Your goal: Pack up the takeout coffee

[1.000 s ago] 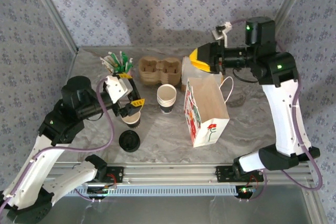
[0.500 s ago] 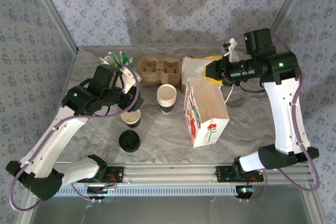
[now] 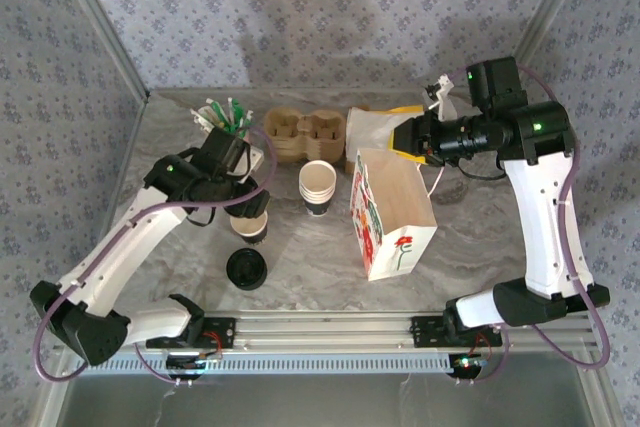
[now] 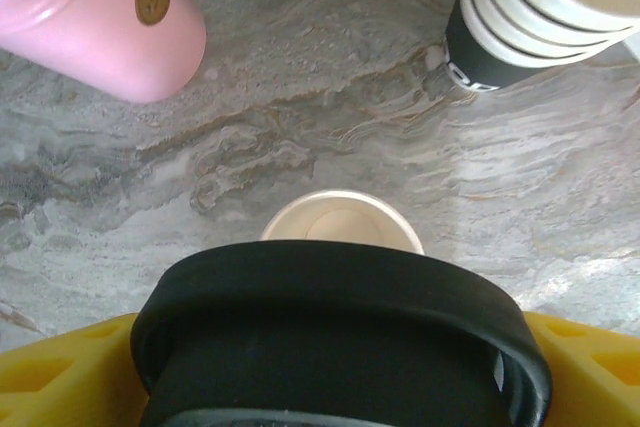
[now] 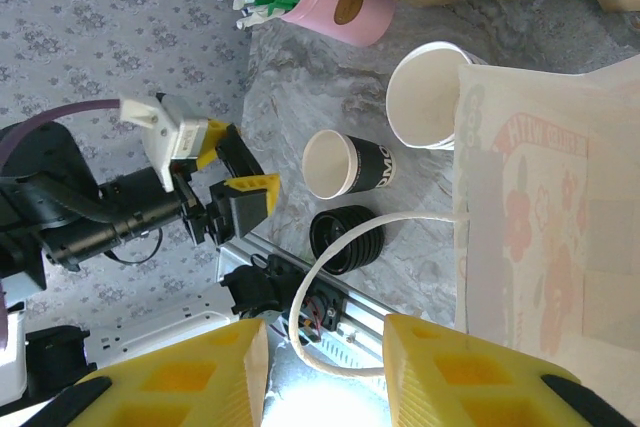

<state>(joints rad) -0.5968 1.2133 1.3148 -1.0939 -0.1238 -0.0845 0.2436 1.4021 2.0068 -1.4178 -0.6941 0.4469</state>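
The takeout coffee cup (image 3: 250, 226) has a dark body and stands lidless on the marble, its pale inside showing (image 4: 342, 219) (image 5: 360, 164). Just above its near side hangs a round black lid (image 4: 330, 337), with my left gripper (image 3: 245, 190) (image 4: 330, 372) shut on it between yellow fingers. My right gripper (image 3: 410, 137) (image 5: 325, 377) is at the back top edge of the paper bag (image 3: 395, 217). Its jaws stand apart, and the bag's white cord handle (image 5: 330, 257) loops through the gap unpinched.
A stack of black lids (image 3: 246, 269) lies in front of the cup. A stack of white cups (image 3: 318, 187) stands to its right. A pink holder of stirrers (image 3: 228, 125) and cardboard cup carriers (image 3: 305, 134) sit at the back.
The left arm has swung its elbow in towards the cup, its gripper staying above it with the lid. The right gripper came down to the bag's handle, then held still.
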